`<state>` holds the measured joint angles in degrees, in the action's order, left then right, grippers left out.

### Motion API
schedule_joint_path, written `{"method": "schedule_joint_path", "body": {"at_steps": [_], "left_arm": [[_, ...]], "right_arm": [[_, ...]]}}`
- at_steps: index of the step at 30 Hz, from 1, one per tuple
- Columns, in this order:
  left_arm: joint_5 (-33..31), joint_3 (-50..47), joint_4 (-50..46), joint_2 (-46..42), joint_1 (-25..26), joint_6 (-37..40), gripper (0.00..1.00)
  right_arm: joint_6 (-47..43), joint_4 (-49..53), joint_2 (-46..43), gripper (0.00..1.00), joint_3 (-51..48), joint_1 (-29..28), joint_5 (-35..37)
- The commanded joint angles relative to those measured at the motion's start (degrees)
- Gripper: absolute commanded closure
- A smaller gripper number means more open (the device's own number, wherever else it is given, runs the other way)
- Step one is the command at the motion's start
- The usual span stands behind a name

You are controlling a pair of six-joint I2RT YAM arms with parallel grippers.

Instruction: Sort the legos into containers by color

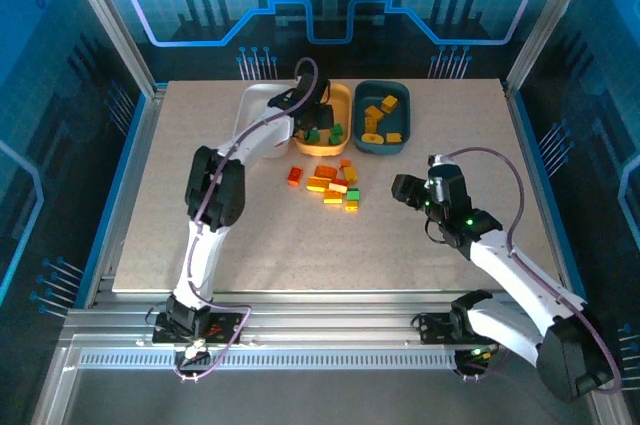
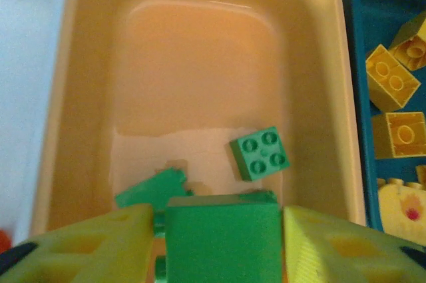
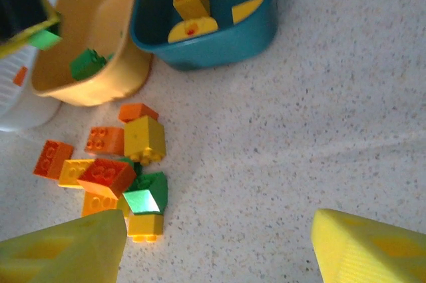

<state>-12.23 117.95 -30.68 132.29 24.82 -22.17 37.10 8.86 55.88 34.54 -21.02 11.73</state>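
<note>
Supporting tabletop (image 1: 232,249): a pale speckled board. Three trays stand in a row at its far side, with a loose heap of bricks just in front of them.
White tray (image 1: 250,105): leftmost in the row, shallow with rounded corners, and partly hidden by the left arm. An orange-red bit (image 3: 22,75) shows inside it.
Orange-yellow tray (image 2: 200,76): the middle tray, close against both neighbours. Its glossy floor is mostly bare, with green pieces at the near end.
Dark teal tray (image 3: 219,46): rightmost. It holds several yellow bricks (image 2: 391,84), one of them with a curved top.
Loose heap (image 1: 335,185): orange-red, yellow and green legos bunched on the tabletop in front of the middle tray, some lying on others. One orange-red brick (image 1: 294,176) sits slightly apart on the left.
Green four-stud brick (image 2: 261,153): studs up on the orange-yellow tray's floor. A second green piece (image 2: 152,193) lies near it, partly behind a finger.
Left hand (image 2: 219,216): over the near end of the orange-yellow tray, fingers partway apart. A held-height green brick (image 2: 223,246) nearly fills the gap between them, with a thin slit on each side. Whether the fingers press it cannot be told.
Right hand (image 3: 219,230): above bare tabletop, right of the heap. Its fingers are spread wide, with nothing between them and touching nothing.
</note>
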Motion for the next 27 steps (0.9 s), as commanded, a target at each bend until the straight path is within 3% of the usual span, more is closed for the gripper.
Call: {"method": "schedule_joint_path", "body": {"at_steps": [1,3,4,11,16,23,27], "left_arm": [[2.8,5.8,-4.6,1.7,-0.2,0.5,0.33],[4.1,6.5,-3.8,1.7,-0.1,0.1,0.16],[4.4,6.7,-3.8,1.5,0.0,-0.1,0.13],[6.6,7.0,-6.9,-3.9,1.1,1.4,0.08],[6.0,-0.5,-5.2,-12.4,1.4,3.7,0.06],[3.3,-14.3,-1.4,-26.2,1.1,4.0,0.01],[2.1,-21.0,0.6,-33.8,-1.1,-0.8,0.01]], "right_arm": [[-1.2,-0.5,0.2,0.25,0.4,-1.0,2.2],[-1.4,-0.4,1.0,0.25,0.7,-1.1,2.6],[-1.5,-0.8,1.1,0.25,0.5,-1.1,3.0],[-1.5,-8.4,2.1,0.21,-3.8,0.1,-0.3],[-2.2,-11.4,3.6,0.21,-4.5,0.5,-4.1],[-4.6,-5.5,7.0,0.21,-0.6,-0.3,-4.9],[-4.9,-1.2,11.9,0.21,2.7,-0.9,-7.4]]}}
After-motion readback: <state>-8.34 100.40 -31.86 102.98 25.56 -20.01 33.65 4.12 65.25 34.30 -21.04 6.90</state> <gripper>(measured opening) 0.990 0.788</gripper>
